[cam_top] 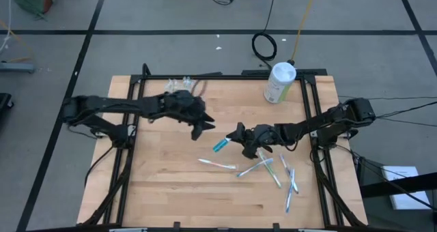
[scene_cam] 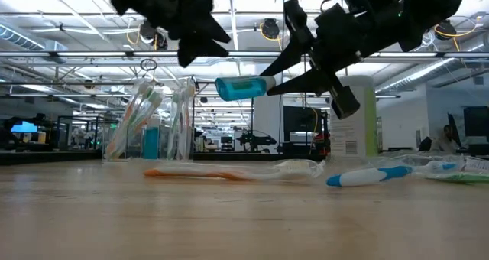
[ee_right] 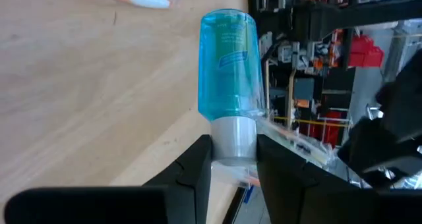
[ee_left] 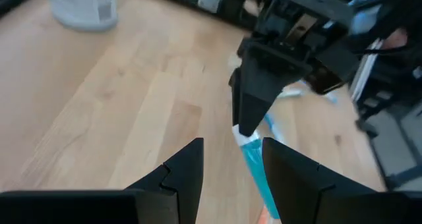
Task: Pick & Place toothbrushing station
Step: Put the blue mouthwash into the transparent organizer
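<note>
Above the middle of the desk (cam_top: 164, 191), a small clear bottle of blue liquid hangs level in the air, its white cap pinched between the fingers of the right claw (ee_right: 234, 159) and its blue body pointing toward the left arm. You are holding a light, firm-walled thing: the cap is stiff too, so it makes the soundest place to grip, while the smooth plastic body would likely slip under pressure. With so little of the bottle inside the fingers, you should expect it to swing or droop if the arm moves sharply.

Just ahead of the bottle's free end, the left claw (ee_left: 231, 168) hovers with its fingers spread and nothing between them; from its wrist camera the bottle sits in line with the gap, which reads as readiness for a hand-over, though that is a judgement only.

Below and toward the right arm's side, loose toothbrushes (cam_top: 217, 165) lie scattered flat on the wood, thin, stiff and light, best taken across the handle. At the far edge, behind the left arm, the clear plastic cup (scene_cam: 149, 130) stands upright with several brushes already in it. A white canister (cam_top: 279, 82) with a green label stands near the far right corner.
</note>
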Robot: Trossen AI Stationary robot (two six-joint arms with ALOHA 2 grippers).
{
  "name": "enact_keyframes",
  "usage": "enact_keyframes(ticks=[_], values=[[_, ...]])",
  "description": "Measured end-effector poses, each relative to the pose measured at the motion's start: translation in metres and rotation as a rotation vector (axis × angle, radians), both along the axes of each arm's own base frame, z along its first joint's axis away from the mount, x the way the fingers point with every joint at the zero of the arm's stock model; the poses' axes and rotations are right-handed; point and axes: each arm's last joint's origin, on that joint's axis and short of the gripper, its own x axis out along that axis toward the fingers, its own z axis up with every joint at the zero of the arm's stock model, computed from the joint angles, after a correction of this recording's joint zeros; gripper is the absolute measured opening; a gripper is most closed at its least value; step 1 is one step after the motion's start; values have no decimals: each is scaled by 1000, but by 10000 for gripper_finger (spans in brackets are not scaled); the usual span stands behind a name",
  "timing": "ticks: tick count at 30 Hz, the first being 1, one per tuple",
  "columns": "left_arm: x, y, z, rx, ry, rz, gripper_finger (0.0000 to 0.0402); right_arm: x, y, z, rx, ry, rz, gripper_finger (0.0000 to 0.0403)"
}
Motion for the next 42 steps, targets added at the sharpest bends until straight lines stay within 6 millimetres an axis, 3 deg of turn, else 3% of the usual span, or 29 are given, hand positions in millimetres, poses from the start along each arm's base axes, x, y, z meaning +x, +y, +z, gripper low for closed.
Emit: enact_keyframes(ticks=[7,13,30,42], values=[[48,-2,-10,-20,157,-91,159,0,-1,0,9,-3,-31,95],[72,-7,-27,-97,240,-96,159,0,-1,-1,33,7,-41,96],[82,-7,-47,-117,280,-132,159,0,-1,0,20,-15,-42,96],[81,-6,-45,-91,266,-125,159,1,-2,4,-5,-48,-97,103]])
